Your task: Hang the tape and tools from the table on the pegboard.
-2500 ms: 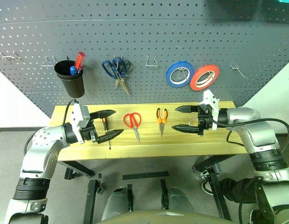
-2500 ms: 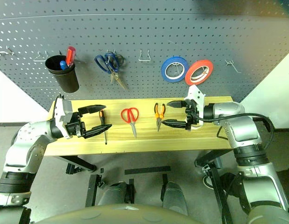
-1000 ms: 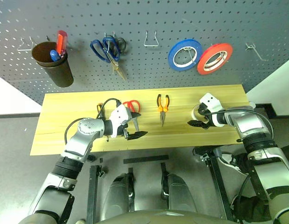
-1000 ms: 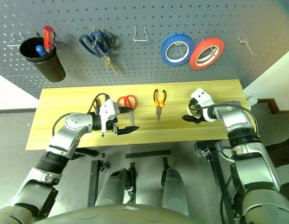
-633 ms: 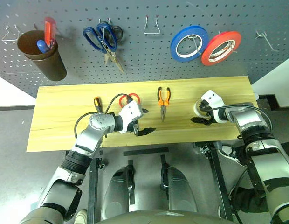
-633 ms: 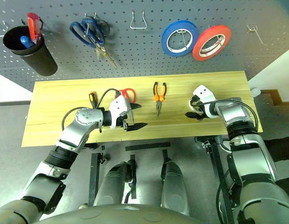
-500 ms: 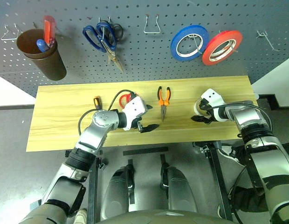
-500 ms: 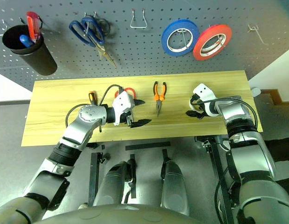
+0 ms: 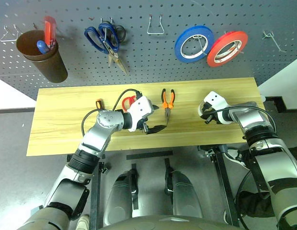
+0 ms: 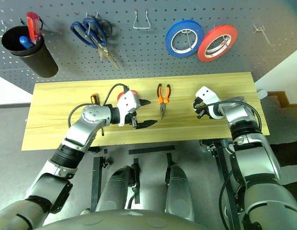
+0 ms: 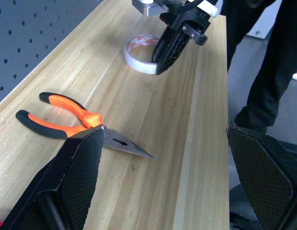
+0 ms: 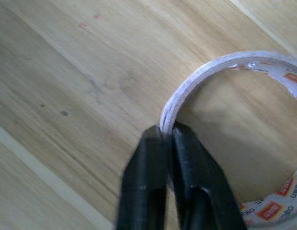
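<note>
On the inner face of the tape [image 12: 275, 211], red lettering is printed on the cream core, too blurred to be read. The tape is a thin whitish ring lying flat on the counter [image 9: 62, 120] near its right end, and its wall is pinched between the closed fingers of the right gripper [image 12: 166, 136], one finger inside the ring and one outside.

Against the pegboard [image 9: 153, 57], at its left, a dark cup [image 9: 43, 60] is hung; a red-handled screwdriver [image 9: 49, 28] and a blue-handled one [image 9: 42, 46] are stood in it. Beside the cup, blue-handled scissors [image 9: 101, 38] are hung on a hook, with another dark-handled tool just beside them. An empty silver wire hook [image 9: 155, 26] is seen at the middle, then a blue roll [image 9: 193, 44] and a red roll [image 9: 227, 42] overlapping at their edges, and further hooks at the far left and far right.

At the counter's middle, the orange-and-black pliers [image 9: 167, 104] are laid with the nose toward the front edge. The left gripper [image 9: 155, 120] is held with its fingers spread wide and nothing between them, just left of the pliers. The red-handled scissors [image 9: 128, 101] are partly covered by this gripper's white housing. The screwdriver [image 9: 98, 103] with the black-and-orange handle is laid further left, its shaft hidden behind the left arm.

In the left wrist view, a person's dark trouser leg [image 11: 263, 62] is seen beyond the counter's end.
</note>
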`<state>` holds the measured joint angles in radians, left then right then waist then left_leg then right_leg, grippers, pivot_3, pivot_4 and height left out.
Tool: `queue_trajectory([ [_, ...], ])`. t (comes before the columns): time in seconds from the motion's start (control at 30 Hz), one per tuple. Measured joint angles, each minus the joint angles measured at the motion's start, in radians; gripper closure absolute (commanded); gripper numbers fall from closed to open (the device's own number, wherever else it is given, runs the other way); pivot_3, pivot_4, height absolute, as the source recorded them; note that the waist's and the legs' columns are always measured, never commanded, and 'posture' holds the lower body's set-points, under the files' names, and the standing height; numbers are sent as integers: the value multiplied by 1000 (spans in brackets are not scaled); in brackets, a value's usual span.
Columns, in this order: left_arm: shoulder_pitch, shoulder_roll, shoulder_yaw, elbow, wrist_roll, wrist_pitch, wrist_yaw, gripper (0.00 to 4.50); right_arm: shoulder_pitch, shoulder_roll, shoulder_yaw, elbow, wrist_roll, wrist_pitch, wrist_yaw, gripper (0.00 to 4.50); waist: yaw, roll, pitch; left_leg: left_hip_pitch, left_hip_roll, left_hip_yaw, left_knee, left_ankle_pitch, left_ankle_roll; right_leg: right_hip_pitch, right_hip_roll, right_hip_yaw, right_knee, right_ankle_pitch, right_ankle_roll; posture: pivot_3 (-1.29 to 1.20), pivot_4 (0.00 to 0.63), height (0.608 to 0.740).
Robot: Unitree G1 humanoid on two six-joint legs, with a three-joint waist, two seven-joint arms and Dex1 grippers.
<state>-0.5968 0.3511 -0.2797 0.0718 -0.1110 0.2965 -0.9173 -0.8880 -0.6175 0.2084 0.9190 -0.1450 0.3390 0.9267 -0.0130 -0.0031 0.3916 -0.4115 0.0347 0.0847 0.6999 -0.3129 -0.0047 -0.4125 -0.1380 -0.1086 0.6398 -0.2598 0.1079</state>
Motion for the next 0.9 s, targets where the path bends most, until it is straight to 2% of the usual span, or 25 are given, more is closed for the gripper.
queue_trajectory([
  [0.13, 3, 7, 16, -8, -27, -3, -23, 210, 35, -2, -5, -77, 7, 28, 23, 4452, 0, 0, 0, 0, 0, 0, 0, 0, 0, 0, 0, 0, 0, 0, 0, -27, 368, 732],
  [0.27, 26, 25, 61, -55, -82, -21, -58, 210, 162, -32, -44, -311, 79, 116, 93, 4452, 3, 1, -1, -1, 0, 0, 0, 0, 0, -1, 0, -1, -1, 0, 0, -65, 323, 732],
  [0.47, 76, 61, 135, -64, -166, -70, -116, 210, 353, -115, -237, -803, 282, 293, 138, 4452, 2, 2, -5, -11, -1, 0, 2, 0, -1, -6, -1, -3, -1, 0, 1, -128, 261, 732],
  [0.53, 73, 69, 167, -50, -186, -92, -127, 210, 381, -145, -312, -901, 333, 318, 133, 4452, 2, 1, -12, -13, -1, 0, 3, 0, -1, -8, -1, -4, -2, 0, 1, -149, 240, 732],
  [0.73, 21, 70, 201, 35, -217, -154, -164, 210, 393, -176, -466, -989, 409, 292, 61, 4452, -1, -1, -42, -15, -2, 1, 2, 0, -1, -10, -1, -4, -2, 0, 1, -206, 186, 732],
  [0.9, -47, 64, 215, 120, -223, -202, -184, 210, 395, -266, -502, -972, 411, 245, 36, 4452, -9, -2, -78, -16, -2, 2, 2, 0, -1, -10, -1, -4, -3, 0, 1, -223, 156, 732],
])
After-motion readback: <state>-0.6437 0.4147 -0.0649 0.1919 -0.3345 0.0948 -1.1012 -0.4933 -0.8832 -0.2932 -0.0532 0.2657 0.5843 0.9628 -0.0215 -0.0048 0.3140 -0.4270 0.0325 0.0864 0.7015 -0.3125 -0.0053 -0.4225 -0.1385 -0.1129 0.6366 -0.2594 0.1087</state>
